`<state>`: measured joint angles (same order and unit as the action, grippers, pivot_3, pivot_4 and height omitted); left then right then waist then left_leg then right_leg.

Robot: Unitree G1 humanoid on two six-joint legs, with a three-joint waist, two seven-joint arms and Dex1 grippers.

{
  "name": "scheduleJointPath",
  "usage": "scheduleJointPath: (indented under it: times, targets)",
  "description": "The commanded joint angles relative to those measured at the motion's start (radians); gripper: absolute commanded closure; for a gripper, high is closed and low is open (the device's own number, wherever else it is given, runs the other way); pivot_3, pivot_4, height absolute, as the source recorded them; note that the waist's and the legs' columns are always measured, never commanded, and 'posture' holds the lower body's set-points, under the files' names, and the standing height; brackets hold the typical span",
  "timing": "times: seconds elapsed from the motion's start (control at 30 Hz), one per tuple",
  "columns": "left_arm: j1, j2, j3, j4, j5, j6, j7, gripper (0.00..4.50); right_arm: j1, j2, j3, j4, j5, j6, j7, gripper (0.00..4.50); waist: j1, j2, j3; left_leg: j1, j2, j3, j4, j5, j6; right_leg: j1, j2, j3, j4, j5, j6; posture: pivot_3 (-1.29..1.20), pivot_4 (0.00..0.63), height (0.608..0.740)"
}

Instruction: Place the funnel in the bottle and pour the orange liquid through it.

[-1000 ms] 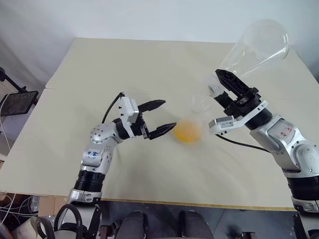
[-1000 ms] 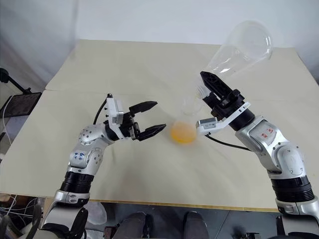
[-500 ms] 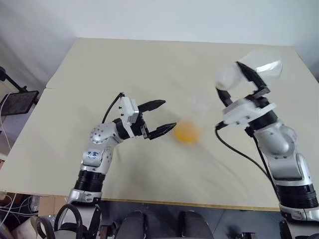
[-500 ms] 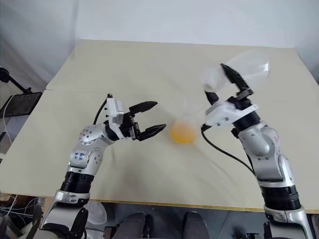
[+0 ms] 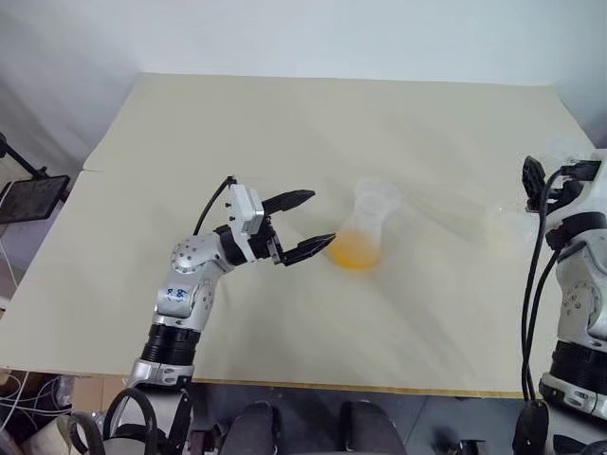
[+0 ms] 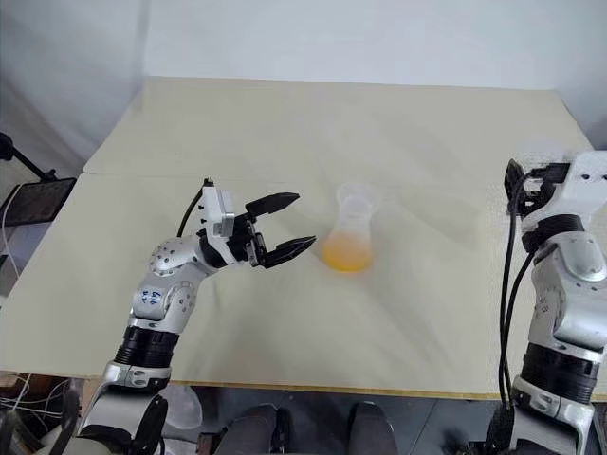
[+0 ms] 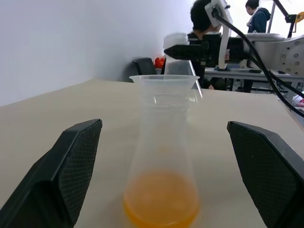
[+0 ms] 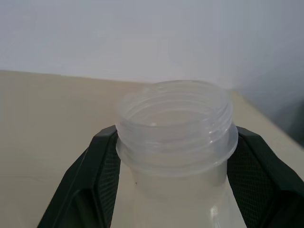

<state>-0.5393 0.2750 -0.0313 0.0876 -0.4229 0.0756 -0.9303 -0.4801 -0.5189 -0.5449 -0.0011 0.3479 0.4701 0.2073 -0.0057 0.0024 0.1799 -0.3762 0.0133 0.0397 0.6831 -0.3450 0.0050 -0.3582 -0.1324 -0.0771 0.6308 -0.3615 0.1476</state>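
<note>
Right end effector grips the emptied flask far from the bottle; left gapes beside it. Funnel seated, liquid inside: pour looks done.

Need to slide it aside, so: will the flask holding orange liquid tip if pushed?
Probably steady if pushed low: the flask widens toward its base, where the orange liquid sits. Pushed high, it might tip. The funnel seems seated on top and could topple.

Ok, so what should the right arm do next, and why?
Probably lower the clear flask onto the table at the right: the right gripper is shut on its neck, it looks empty, and the orange liquid sits in the bottle.
</note>
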Motion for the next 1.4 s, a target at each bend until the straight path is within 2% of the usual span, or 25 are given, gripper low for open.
scheduleJointPath:
  times: [0.03, 0.2, 0.33, 0.4, 0.43, 0.53, 0.77, 1.1, 1.23, 1.4]
  targets:
    - [-0.014, -0.002, 0.0, -0.019, 0.005, -0.02, 0.0, 0.0, -0.009, -0.011, -0.023, 0.08, -0.003, -0.113, 0.011, 1.74, 0.001, 0.0, 0.0, 0.0, 0.0, 0.0, 0.0, 0.0, 0.0, 0.0, 0.0, 0.0, 0.0, 0.0, 0.0, 0.0, 0.15, 0.74]
    - [-0.01, -0.006, -0.003, -0.022, 0.006, -0.022, 0.006, 0.0, 0.004, -0.006, 0.005, 0.158, -0.003, -0.18, 0.032, 1.74, 0.003, 0.0, 0.0, 0.0, 0.0, 0.0, 0.0, 0.0, 0.0, 0.001, -0.001, 0.0, -0.001, 0.0, 0.0, 0.0, 0.15, 0.74]
    - [-0.01, -0.008, -0.001, -0.021, 0.007, -0.024, 0.011, 0.0, 0.028, 0.015, -0.014, 0.165, 0.056, -0.191, 0.071, 1.74, 0.002, 0.0, 0.0, 0.0, 0.0, 0.0, 0.0, 0.0, 0.0, 0.001, 0.0, 0.0, -0.001, 0.0, 0.0, 0.0, 0.15, 0.74]
    - [-0.008, -0.007, -0.001, -0.023, 0.007, -0.024, 0.012, 0.0, 0.041, 0.016, -0.022, 0.162, 0.06, -0.203, 0.068, 0.99, 0.002, 0.0, 0.0, 0.001, 0.0, 0.0, 0.0, 0.0, 0.0, 0.001, 0.0, 0.0, -0.001, 0.0, 0.0, 0.0, 0.15, 0.74]
    - [-0.008, -0.006, -0.001, -0.022, 0.007, -0.025, 0.013, 0.0, 0.049, 0.015, -0.025, 0.154, 0.067, -0.204, 0.073, 0.87, 0.002, 0.0, 0.0, 0.001, 0.0, 0.0, 0.0, 0.0, 0.0, 0.001, 0.0, 0.0, -0.001, 0.0, 0.0, 0.0, 0.15, 0.74]
    - [-0.01, -0.003, 0.002, -0.02, 0.007, -0.025, 0.012, 0.0, 0.089, 0.006, -0.045, 0.093, 0.084, -0.205, 0.08, 0.01, 0.001, 0.0, 0.0, 0.001, 0.0, 0.0, 0.0, 0.0, 0.0, 0.001, 0.0, 0.0, -0.001, 0.0, 0.0, 0.0, 0.15, 0.74]
    - [-0.019, 0.001, 0.005, -0.006, 0.005, -0.028, 0.006, 0.0, 0.145, -0.012, -0.098, 0.006, 0.153, -0.204, 0.09, 0.01, 0.004, 0.0, 0.0, 0.001, 0.0, 0.0, 0.0, 0.0, 0.0, 0.001, 0.0, 0.0, -0.001, 0.0, 0.0, 0.0, 0.15, 0.74]
    - [-0.026, 0.017, 0.021, 0.001, 0.003, -0.032, 0.009, 0.0, 0.155, -0.024, -0.153, -0.021, 0.2, -0.338, 0.136, 0.01, 0.004, 0.0, 0.0, 0.001, 0.0, 0.0, 0.0, 0.0, 0.0, 0.001, 0.0, 0.0, -0.001, 0.0, 0.0, 0.0, 0.15, 0.74]
    - [-0.013, 0.034, 0.033, -0.014, 0.0, -0.021, 0.016, 0.0, 0.141, -0.044, -0.165, -0.049, 0.249, -0.372, 0.188, 0.01, 0.004, 0.0, 0.0, 0.001, 0.0, 0.0, 0.0, 0.0, 0.0, 0.001, 0.0, 0.0, -0.001, 0.0, 0.0, 0.0, 0.15, 0.74]
    - [0.04, 0.108, 0.065, -0.068, -0.026, 0.019, -0.007, 0.0, 0.168, -0.126, -0.08, -0.162, 0.303, -0.314, 0.346, 0.01, 0.001, 0.0, 0.0, 0.001, 0.0, 0.0, -0.001, 0.0, 0.0, 0.001, 0.0, 0.0, -0.002, 0.0, 0.0, 0.0, 0.15, 0.74]
